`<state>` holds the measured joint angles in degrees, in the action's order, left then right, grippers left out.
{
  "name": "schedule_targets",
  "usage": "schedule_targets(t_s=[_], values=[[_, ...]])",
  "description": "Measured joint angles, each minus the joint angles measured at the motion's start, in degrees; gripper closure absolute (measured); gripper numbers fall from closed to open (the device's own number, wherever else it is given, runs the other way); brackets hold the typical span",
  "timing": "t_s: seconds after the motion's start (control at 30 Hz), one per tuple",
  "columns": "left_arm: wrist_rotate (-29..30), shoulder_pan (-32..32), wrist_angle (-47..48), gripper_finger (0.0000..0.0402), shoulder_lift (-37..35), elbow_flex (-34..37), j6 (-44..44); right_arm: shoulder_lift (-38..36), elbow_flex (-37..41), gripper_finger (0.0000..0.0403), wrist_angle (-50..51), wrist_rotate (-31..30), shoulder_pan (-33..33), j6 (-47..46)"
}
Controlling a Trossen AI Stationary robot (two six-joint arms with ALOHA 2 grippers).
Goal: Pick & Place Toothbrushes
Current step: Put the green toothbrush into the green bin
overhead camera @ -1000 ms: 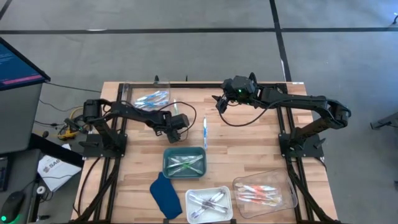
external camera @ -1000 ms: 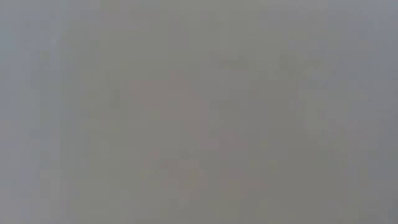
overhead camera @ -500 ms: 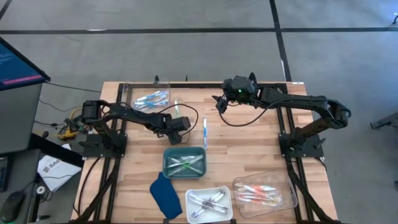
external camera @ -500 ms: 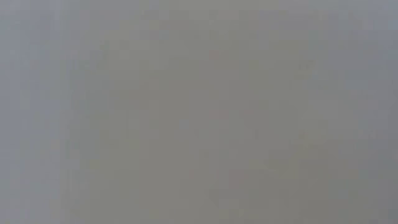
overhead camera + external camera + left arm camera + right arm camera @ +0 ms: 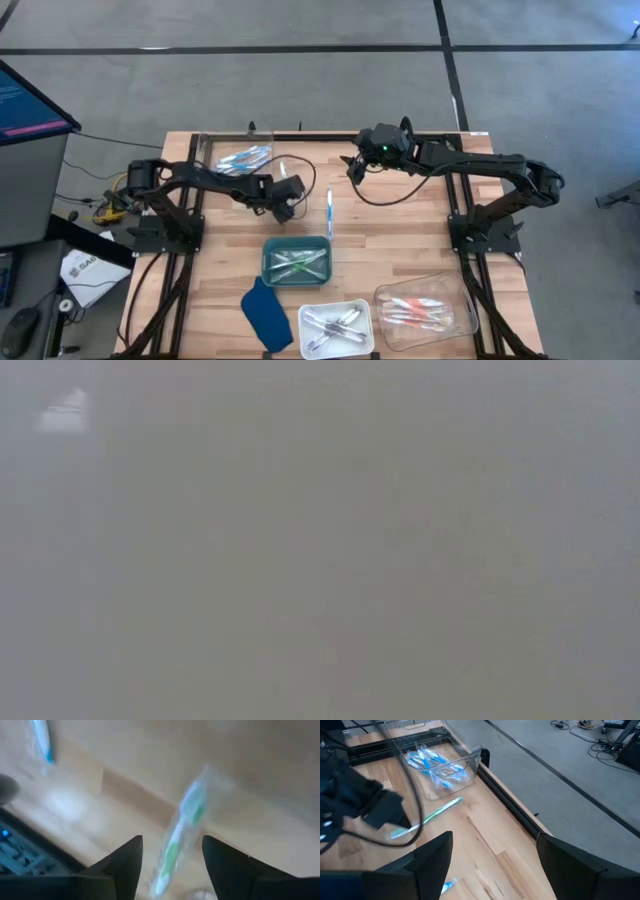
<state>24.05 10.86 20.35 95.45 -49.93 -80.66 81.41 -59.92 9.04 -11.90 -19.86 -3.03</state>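
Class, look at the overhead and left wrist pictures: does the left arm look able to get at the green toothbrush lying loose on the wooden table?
Probably yes. The left gripper is open, and the green toothbrush lies on bare wood right ahead of its fingers, with nothing between them.

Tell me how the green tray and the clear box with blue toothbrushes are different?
The green tray is coloured and holds green toothbrushes; the clear box is see-through and holds blue toothbrushes. The green tray sits mid-table, the clear box at the far edge beside the left arm. Both rest on the wooden table and hold one colour each.
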Motion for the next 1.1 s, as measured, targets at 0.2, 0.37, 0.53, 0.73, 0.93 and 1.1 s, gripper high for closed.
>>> schedule_targets(t_s=[0.2,0.37,0.53,0.73,0.93,1.1], values=[[-0.25,4.41,-1.26,0.0188,-0.32,-0.02,0.00,0.00,0.00,0.0121,0.00,-0.02,-0.04,0.00],[-4.01,7.91,-1.96,0.0189,-0.32,-0.02,0.00,0.00,0.00,0.0121,-0.02,-0.02,-0.02,0.00],[-7.09,9.94,-2.81,0.0188,-0.32,-0.02,-2.96,0.00,0.00,0.0121,-0.02,-0.02,-0.04,0.00],[-9.42,10.18,-3.02,0.0187,-0.32,-0.02,-6.33,0.00,0.00,0.0121,-0.04,-0.03,-0.04,0.00],[-10.09,10.44,-3.05,0.0198,-0.30,-0.02,-7.93,0.00,0.00,0.0121,-0.03,-0.04,-0.04,0.00],[-10.48,10.44,-3.56,0.0207,-0.29,-0.02,-8.04,0.00,0.00,0.0121,-0.04,-0.04,-0.04,0.01]])
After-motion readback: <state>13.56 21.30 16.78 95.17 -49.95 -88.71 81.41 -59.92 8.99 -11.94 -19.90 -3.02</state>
